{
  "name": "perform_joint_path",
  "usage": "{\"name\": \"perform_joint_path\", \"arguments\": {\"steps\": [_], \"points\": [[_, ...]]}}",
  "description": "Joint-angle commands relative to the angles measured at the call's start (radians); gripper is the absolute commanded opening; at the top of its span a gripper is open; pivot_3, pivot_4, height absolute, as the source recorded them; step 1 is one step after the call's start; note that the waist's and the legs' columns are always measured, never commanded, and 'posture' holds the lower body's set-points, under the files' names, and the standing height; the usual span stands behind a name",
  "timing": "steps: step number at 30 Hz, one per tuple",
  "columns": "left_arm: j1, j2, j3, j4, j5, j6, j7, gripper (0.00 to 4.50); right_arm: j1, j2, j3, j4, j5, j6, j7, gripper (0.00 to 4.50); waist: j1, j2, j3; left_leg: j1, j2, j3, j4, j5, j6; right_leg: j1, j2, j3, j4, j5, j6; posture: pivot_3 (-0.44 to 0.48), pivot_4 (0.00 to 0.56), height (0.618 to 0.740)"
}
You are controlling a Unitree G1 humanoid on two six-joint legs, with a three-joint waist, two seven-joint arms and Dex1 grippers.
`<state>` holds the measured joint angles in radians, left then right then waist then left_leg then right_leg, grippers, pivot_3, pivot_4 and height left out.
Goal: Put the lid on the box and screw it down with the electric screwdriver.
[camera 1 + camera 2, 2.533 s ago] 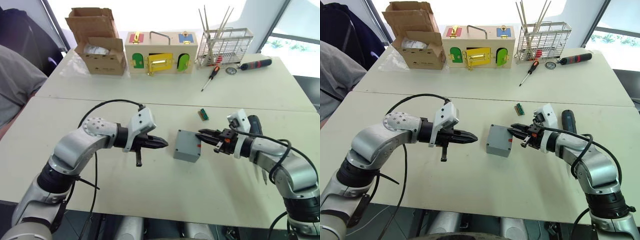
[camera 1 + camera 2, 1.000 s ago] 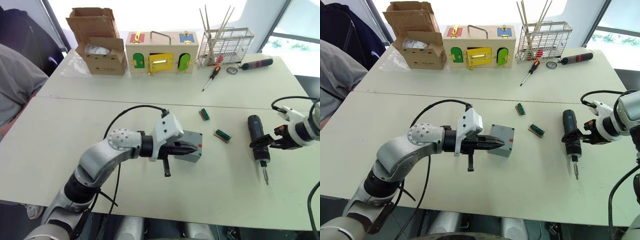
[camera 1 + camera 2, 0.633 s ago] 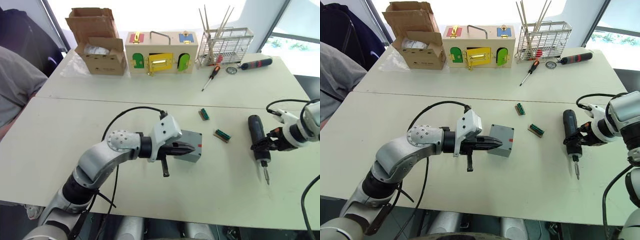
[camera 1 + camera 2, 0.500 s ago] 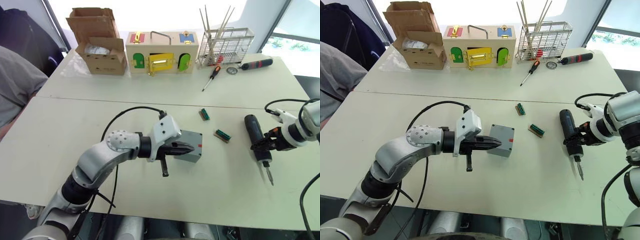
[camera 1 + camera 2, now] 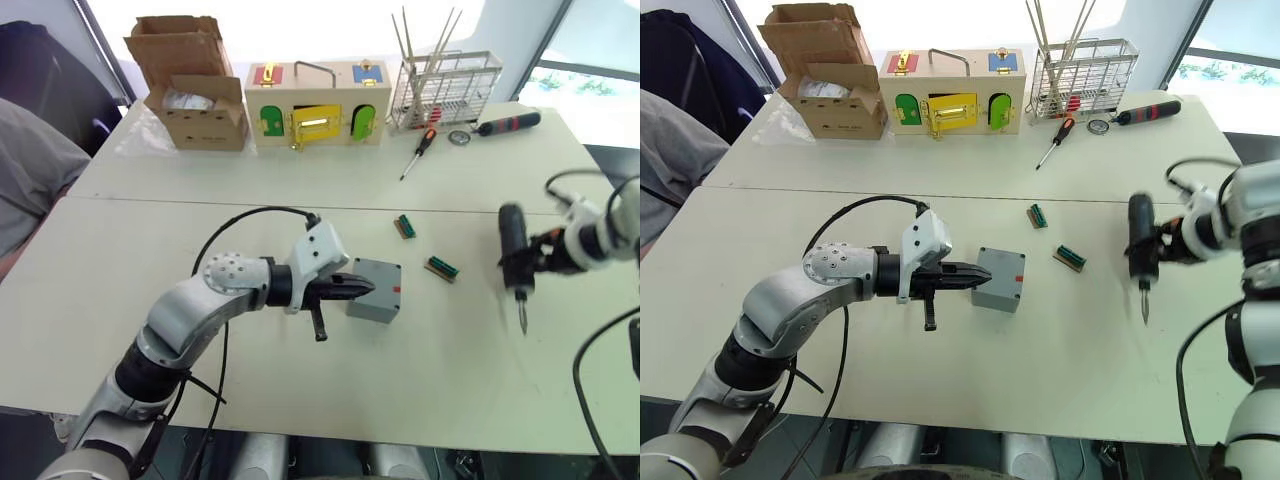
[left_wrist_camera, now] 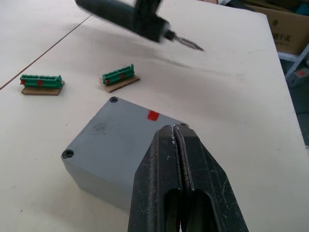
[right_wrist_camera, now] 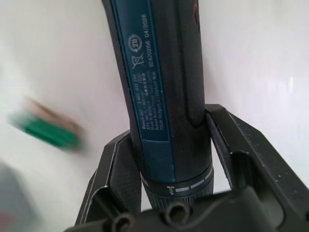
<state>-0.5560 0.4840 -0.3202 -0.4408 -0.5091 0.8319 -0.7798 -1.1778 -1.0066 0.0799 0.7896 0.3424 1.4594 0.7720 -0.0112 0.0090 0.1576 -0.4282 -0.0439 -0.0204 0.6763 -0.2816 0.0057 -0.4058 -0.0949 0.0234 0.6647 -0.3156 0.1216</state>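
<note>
The electric screwdriver (image 5: 1139,243) is being gripped around its black body by the right gripper (image 5: 1168,245), fingers (image 7: 120,170) clamped on either side, and it's being held up off the bench (image 5: 1060,340) with the bit pointing down. The box (image 5: 999,279) is sitting mid-bench, lid (image 6: 108,138) already seated on top with the corner holes showing. The left gripper (image 5: 975,277) is being held just above the box's left edge, fingers (image 6: 164,180) pressed fully together and carrying nothing. Two little green connectors (image 5: 1070,256) are lying between box and screwdriver.
</note>
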Motion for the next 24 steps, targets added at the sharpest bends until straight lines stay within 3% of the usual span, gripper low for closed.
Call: {"name": "perform_joint_path", "arguments": {"steps": [1, 3, 5, 9, 11, 15, 18, 24], "points": [[-0.029, 0.018, 0.055, 0.031, 0.001, -0.038, -0.025, 0.0, -0.044, -0.007, -0.316, -0.126, 0.065, -0.108, -0.108, 1.85, 0.005, 0.0, 0.0, 0.0, 0.001, 0.0, -0.001, 0.0, 0.0, -0.001, 0.0, -0.001, 0.0, 0.0, 0.0, 0.0, 0.15, 0.74], [-0.054, 0.011, 0.076, 0.074, -0.01, -0.041, -0.035, 0.0, 0.075, 0.103, -0.581, -0.415, 0.131, -0.204, -0.194, 1.85, 0.01, -0.002, 0.0, 0.0, 0.001, -0.002, -0.002, 0.0, 0.0, 0.0, 0.001, -0.002, 0.0, 0.0, 0.0, 0.0, 0.15, 0.74], [-0.069, 0.006, 0.089, 0.103, -0.017, -0.042, -0.045, 0.0, 0.162, 0.199, -0.735, -0.634, 0.182, -0.256, -0.251, 1.85, 0.013, -0.002, 0.0, 0.0, 0.002, -0.002, 0.0, 0.0, -0.001, 0.001, 0.002, -0.002, 0.001, 0.0, 0.0, 0.0, 0.15, 0.74], [-0.147, -0.069, 0.133, 0.314, 0.001, -0.016, 0.007, 0.0, 0.352, 0.473, -0.851, -1.109, 0.277, -0.138, -0.424, 1.85, 0.023, -0.001, -0.001, 0.0, 0.002, -0.003, 0.003, 0.0, -0.001, 0.003, 0.002, -0.002, 0.003, 0.0, 0.001, 0.0, 0.15, 0.74], [-0.189, -0.081, 0.129, 0.378, -0.009, 0.033, -0.005, 0.0, 0.395, 0.634, -0.896, -1.249, 0.403, -0.104, -0.462, 1.85, 0.019, -0.001, -0.001, 0.0, 0.002, -0.003, 0.004, 0.0, -0.001, 0.002, 0.002, -0.002, 0.005, 0.0, 0.001, 0.0, 0.15, 0.74], [-0.226, -0.071, 0.097, 0.388, 0.03, 0.05, 0.001, 0.0, 0.581, 0.67, -0.696, -1.461, 0.34, -0.286, -0.458, 1.85, 0.007, -0.001, -0.001, -0.001, 0.0, -0.003, 0.002, 0.0, -0.001, -0.003, 0.001, -0.001, 0.013, 0.0, 0.001, 0.0, 0.15, 0.74], [-0.213, -0.074, 0.082, 0.352, 0.055, 0.019, -0.003, 0.0, 0.614, 0.735, -0.693, -1.483, 0.39, -0.33, -0.506, 1.85, -0.004, -0.001, -0.001, 0.0, -0.003, -0.003, 0.004, 0.0, -0.001, -0.003, -0.001, -0.001, 0.017, 0.0, 0.001, 0.0, 0.15, 0.74], [-0.181, -0.126, 0.112, 0.292, 0.019, 0.015, 0.001, 0.0, 0.745, 0.628, -0.563, -1.494, 0.343, -0.493, -0.42, 1.85, -0.004, -0.001, -0.001, 0.001, -0.003, -0.004, 0.005, 0.001, -0.001, -0.001, -0.001, -0.001, 0.016, 0.0, 0.001, 0.0, 0.15, 0.74]]}}
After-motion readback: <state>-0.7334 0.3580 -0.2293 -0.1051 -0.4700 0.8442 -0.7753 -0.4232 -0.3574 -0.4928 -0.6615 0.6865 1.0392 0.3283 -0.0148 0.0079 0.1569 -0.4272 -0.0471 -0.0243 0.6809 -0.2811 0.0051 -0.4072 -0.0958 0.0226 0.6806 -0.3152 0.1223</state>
